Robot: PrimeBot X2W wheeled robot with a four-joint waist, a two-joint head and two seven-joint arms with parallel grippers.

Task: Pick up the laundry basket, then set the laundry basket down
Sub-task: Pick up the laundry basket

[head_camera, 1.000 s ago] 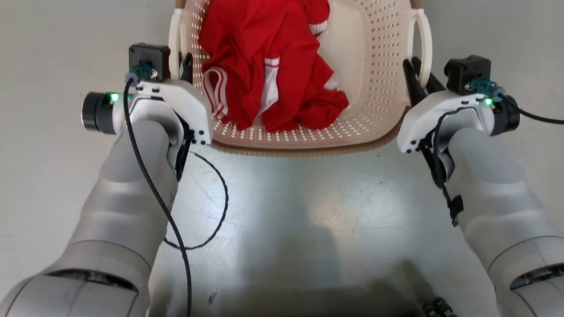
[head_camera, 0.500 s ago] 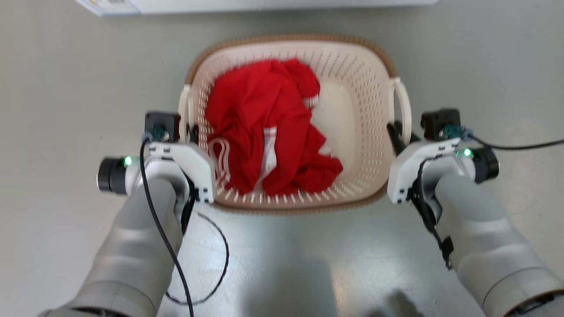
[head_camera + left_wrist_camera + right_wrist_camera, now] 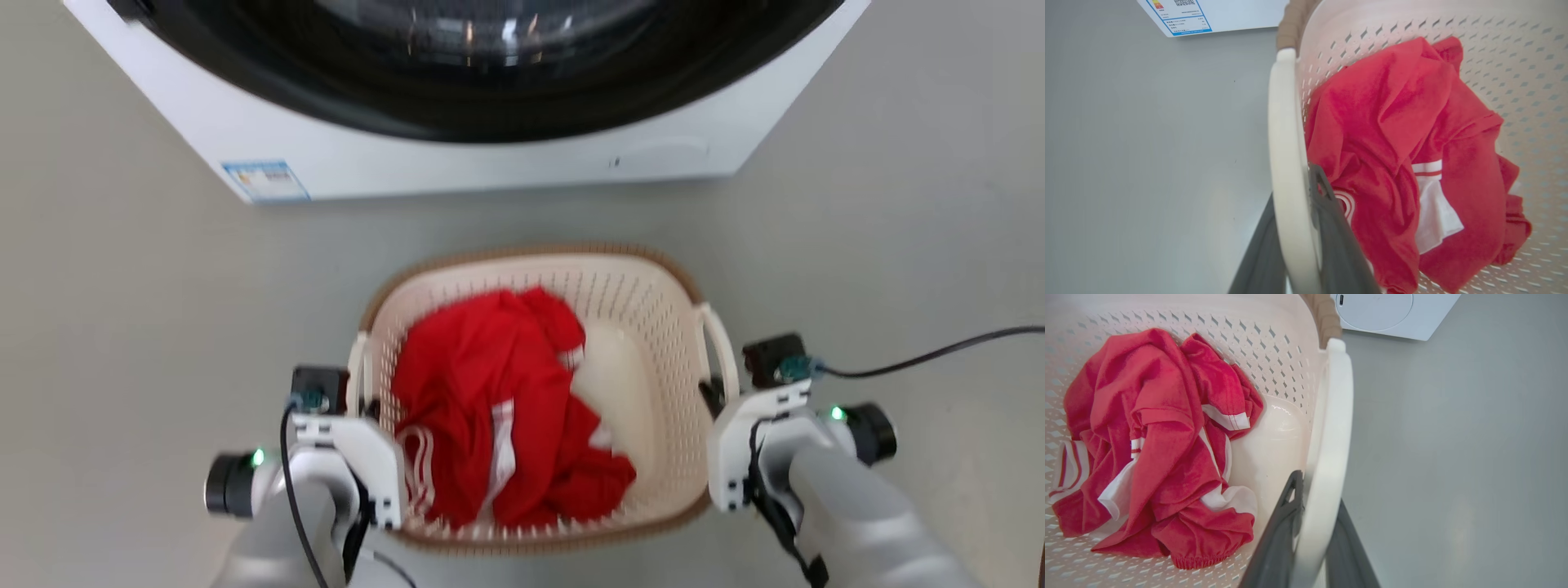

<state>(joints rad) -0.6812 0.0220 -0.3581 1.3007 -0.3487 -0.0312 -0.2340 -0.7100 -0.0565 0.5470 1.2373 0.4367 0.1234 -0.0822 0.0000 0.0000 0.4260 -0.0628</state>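
The laundry basket, cream-white and perforated with a brown rim, sits low in the middle of the head view with a crumpled red garment inside. My left gripper is shut on the basket's left loop handle, one dark finger inside the loop and the other outside. My right gripper is shut on the right loop handle in the same way, its inner finger against the basket wall. The basket is off the floor.
A white washing machine with a dark round door stands just beyond the basket, a label at its lower left corner. Grey floor spreads to both sides. A black cable runs right from my right wrist.
The head camera has moved: the basket and both arms now sit lower and smaller in the picture, and the washing machine has come into view. Both grippers stay clamped on the handles.
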